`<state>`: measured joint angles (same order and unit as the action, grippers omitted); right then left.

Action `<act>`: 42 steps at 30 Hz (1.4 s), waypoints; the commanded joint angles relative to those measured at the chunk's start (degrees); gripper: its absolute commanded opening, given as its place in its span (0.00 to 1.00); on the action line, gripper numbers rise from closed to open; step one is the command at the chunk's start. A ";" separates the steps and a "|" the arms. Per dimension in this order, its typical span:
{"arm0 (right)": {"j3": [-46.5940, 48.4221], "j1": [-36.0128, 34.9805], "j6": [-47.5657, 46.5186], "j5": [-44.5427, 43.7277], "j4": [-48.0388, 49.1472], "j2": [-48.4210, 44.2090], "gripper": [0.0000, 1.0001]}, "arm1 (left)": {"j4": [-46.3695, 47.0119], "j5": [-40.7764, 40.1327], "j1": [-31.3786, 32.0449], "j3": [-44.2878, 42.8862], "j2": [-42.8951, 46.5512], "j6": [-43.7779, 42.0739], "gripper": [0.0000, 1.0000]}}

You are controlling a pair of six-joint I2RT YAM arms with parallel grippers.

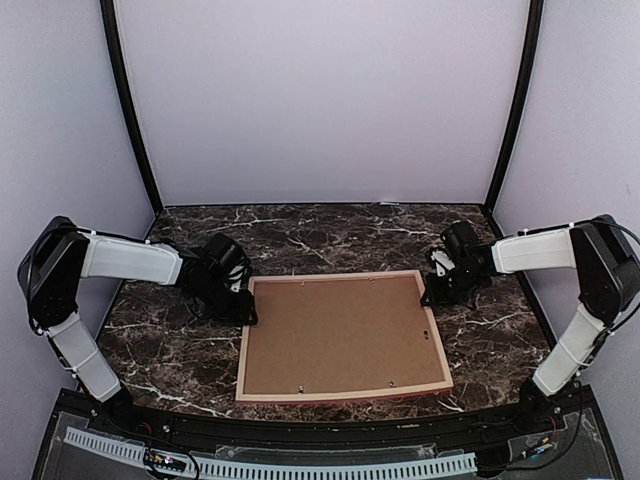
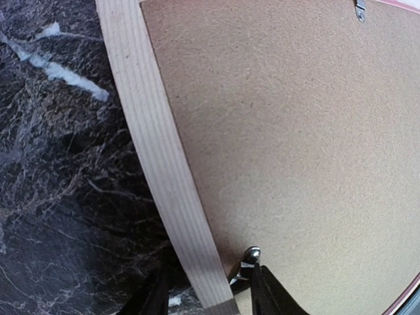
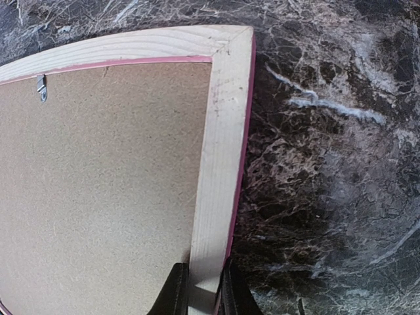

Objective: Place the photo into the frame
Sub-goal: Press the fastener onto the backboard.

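Right pincer [image 3: 202, 295] seemingly tight on frame [image 3: 220, 131]

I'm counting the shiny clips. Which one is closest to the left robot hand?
The clip right beside the left gripper; the other clip sits far across the backing.

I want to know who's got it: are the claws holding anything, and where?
The right claw pinches the frame by its right side rail. The left claw is open and only straddles the left rail; it does not seem to grip.
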<state>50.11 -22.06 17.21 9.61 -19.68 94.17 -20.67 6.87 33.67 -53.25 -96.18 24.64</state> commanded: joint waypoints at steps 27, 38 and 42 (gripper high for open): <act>-1.06 -0.17 -2.62 2.04 -1.37 1.45 0.13 | 3.03 5.84 -3.18 5.99 -1.47 5.48 0.29; -1.20 -0.17 -2.54 2.09 -1.29 1.54 0.13 | 4.16 5.67 -3.17 6.03 0.88 6.10 0.36; -1.24 -0.17 -2.47 2.14 -1.29 1.37 0.13 | 4.22 7.56 -3.17 4.89 2.50 6.04 0.48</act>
<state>50.11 -22.06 16.99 9.85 -19.62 94.19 -14.13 14.66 30.74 -49.39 -94.83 30.65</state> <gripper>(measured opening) 0.156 0.445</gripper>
